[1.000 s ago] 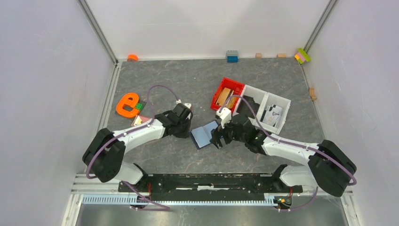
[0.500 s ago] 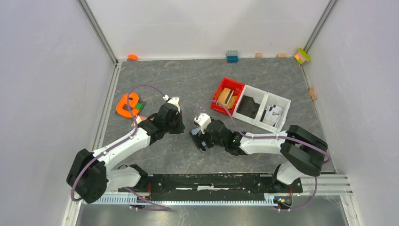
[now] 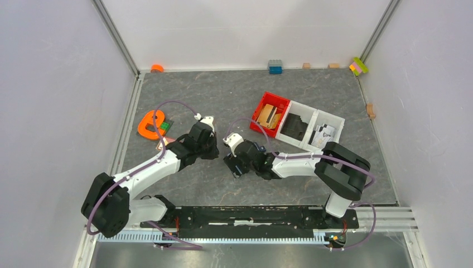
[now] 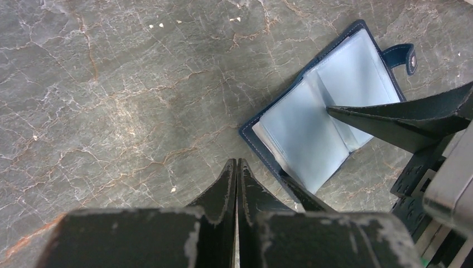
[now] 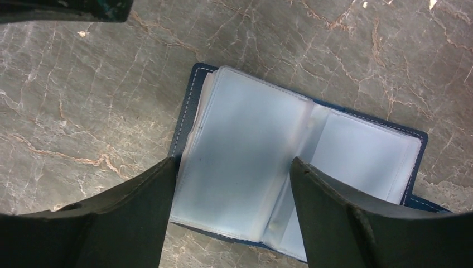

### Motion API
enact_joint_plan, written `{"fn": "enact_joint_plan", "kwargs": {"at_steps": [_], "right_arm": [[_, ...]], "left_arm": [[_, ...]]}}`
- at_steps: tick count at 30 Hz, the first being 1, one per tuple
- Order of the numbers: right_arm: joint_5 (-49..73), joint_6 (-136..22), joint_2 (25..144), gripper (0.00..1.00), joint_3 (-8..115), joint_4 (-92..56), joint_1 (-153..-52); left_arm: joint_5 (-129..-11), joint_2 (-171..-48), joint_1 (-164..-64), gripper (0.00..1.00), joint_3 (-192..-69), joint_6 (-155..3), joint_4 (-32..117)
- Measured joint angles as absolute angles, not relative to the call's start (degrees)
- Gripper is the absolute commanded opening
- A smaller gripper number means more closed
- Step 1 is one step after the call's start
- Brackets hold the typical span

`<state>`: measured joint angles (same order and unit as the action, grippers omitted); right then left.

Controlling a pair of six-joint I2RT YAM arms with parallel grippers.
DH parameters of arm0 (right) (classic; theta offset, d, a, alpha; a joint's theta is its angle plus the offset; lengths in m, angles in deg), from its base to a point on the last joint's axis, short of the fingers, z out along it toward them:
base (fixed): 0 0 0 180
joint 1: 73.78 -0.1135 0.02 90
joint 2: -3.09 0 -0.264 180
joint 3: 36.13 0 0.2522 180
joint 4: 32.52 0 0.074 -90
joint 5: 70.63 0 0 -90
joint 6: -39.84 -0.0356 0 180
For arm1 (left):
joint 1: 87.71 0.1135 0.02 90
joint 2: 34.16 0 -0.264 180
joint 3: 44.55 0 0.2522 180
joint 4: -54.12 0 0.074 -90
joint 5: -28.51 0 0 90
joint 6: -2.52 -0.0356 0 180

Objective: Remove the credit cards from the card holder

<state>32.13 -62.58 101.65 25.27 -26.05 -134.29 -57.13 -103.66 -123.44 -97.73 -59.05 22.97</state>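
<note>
The grey marbled table [image 4: 111,84] is carrying everything here. The right pincer [image 5: 228,167] is hanging spread directly over the card holder [image 4: 321,125], one finger at its edge and the other over its middle fold. A second ago it was sitting off the holder's right edge. The left pincer [image 4: 237,164], pressed together and empty, is holding still just beside the holder's corner. The holder is lying open and flat between the arms. No credit cards are showing in the sleeves, so the right arm is probably lining up to probe them.

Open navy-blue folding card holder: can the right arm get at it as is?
Probably yes. The right gripper hangs open directly above the card holder, its fingers straddling one half of it, with nothing in between.
</note>
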Motion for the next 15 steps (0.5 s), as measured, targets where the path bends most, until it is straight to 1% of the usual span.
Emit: {"fn": "enact_joint_plan", "kwargs": {"at_steps": [3,5,7,9,10,13,15], "right_arm": [[30.25,-63.39,101.65,0.67,25.29,-26.01,-133.0],[28.45,-64.05,101.65,0.59,25.27,-26.25,-131.62],[27.21,-64.49,101.65,0.57,25.27,-26.64,-130.6],[26.42,-65.08,101.65,0.5,25.25,-26.86,-129.88],[26.2,-65.14,101.65,0.48,25.25,-26.86,-129.74],[25.68,-65.36,101.54,0.48,25.12,-27.03,-129.68],[25.44,-65.36,101.19,0.44,24.74,-27.3,-129.64]], "left_arm": [[-57.17,-103.92,-123.44,0.04,-97.73,-59.05,22.95],[-57.15,-103.94,-123.44,0.05,-97.73,-59.05,22.95],[-57.15,-103.94,-123.44,0.05,-97.73,-59.05,22.95],[-57.17,-104.03,-123.44,0.05,-97.73,-59.05,22.97],[-57.19,-104.18,-123.44,0.05,-97.73,-59.05,22.97],[-57.65,-105.3,-123.44,0.06,-97.73,-59.05,23.01],[-58.66,-106.89,-123.44,0.06,-97.82,-59.05,23.06]]}}
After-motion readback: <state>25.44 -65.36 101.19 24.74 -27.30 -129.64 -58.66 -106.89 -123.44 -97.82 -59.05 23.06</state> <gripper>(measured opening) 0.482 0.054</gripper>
